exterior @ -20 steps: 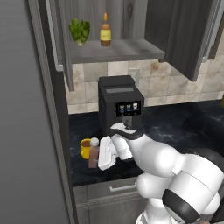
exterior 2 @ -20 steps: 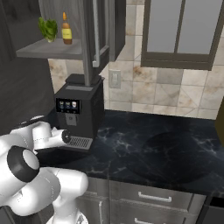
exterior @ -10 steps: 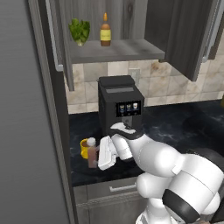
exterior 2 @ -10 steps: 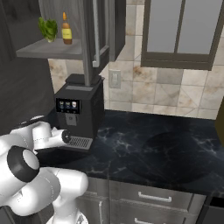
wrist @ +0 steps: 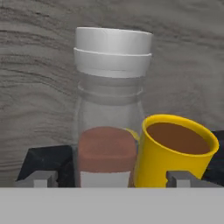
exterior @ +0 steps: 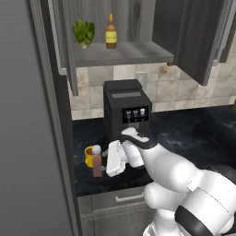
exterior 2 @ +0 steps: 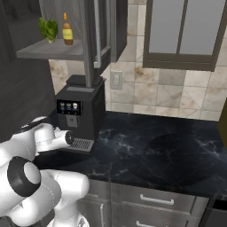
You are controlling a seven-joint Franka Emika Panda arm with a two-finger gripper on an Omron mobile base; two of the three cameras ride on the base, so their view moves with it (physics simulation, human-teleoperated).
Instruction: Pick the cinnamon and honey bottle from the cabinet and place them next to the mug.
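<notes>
With fingers (wrist: 43,178) spread around the cinnamon (wrist: 107,131) (set touching the mug (wrist: 175,151)), back straight away without tipping it.

just ahead of the gripper: clear glass cinnamon jar (wrist: 108,127) with reddish-brown powder and pale grey-white cap; beside it, yellow mug (wrist: 175,151) of dark brown liquid. above, amber-orange honey bottle (exterior: 111,34), dark grey wood-grain cabinet (exterior: 193,37). black marbled counter (exterior 2: 150,150).
</notes>
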